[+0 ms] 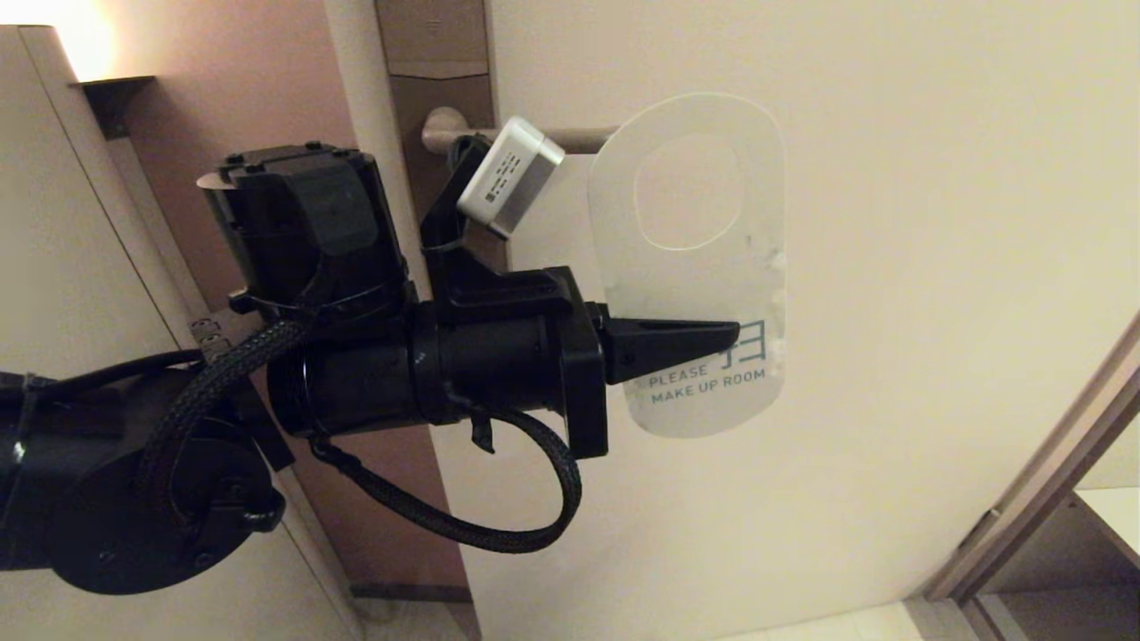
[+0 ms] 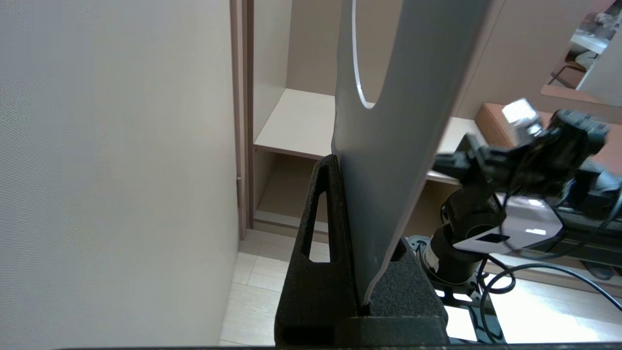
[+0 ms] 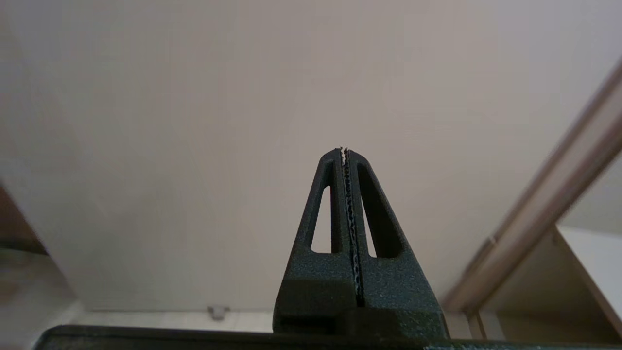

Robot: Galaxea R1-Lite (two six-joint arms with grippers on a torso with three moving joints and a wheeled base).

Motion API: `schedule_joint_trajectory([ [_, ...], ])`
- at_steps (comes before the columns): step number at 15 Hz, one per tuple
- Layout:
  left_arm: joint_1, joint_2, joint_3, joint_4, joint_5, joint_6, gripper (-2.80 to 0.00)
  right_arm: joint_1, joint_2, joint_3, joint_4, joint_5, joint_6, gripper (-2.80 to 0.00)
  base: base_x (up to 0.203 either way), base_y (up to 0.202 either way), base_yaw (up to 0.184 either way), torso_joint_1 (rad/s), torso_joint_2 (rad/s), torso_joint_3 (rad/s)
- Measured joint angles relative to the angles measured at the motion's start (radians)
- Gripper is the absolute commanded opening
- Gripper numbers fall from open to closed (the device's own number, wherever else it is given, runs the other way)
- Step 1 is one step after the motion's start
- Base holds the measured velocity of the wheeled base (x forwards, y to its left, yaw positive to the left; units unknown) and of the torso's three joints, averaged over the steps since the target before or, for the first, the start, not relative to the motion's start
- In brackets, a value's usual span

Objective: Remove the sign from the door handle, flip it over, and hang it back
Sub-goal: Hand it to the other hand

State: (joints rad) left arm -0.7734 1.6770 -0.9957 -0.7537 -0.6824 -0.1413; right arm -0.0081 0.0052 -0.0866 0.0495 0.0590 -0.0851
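The sign (image 1: 690, 267) faces me with its white "PLEASE MAKE UP ROOM" side, upright in front of the door. My left gripper (image 1: 732, 336) is shut on its lower part, reaching in from the left. The door handle (image 1: 583, 140) runs out from the brown lock plate (image 1: 436, 89); its end is hidden behind the sign's left edge. Only door shows through the oval hole, no handle. In the left wrist view the sign (image 2: 388, 146) stands edge-on between the fingers (image 2: 320, 233). My right gripper (image 3: 344, 151) is shut on nothing, low before the door.
The cream door (image 1: 935, 267) fills the right side, with its frame (image 1: 1042, 481) and an open closet shelf (image 2: 301, 121) at the lower right. A beige panel (image 1: 80, 267) stands on the left. The right arm (image 2: 534, 146) is out of the head view.
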Motion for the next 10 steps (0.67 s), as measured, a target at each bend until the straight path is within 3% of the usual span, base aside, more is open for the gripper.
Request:
schedule_joint_trajectory([
  [7, -0.007, 0.000, 0.002, -0.004, -0.001, -0.003, -2.80, 0.048, 0.309, -0.250, 0.000, 0.026, -0.003, -2.80, 0.000, 0.000, 0.000, 0.000, 0.00, 0.000],
  [10, -0.007, -0.002, 0.001, -0.004, -0.003, -0.002, -2.80, 0.065, 0.526, -0.367, -0.053, 0.147, -0.009, -2.80, 0.000, 0.000, 0.000, 0.000, 0.00, 0.000],
])
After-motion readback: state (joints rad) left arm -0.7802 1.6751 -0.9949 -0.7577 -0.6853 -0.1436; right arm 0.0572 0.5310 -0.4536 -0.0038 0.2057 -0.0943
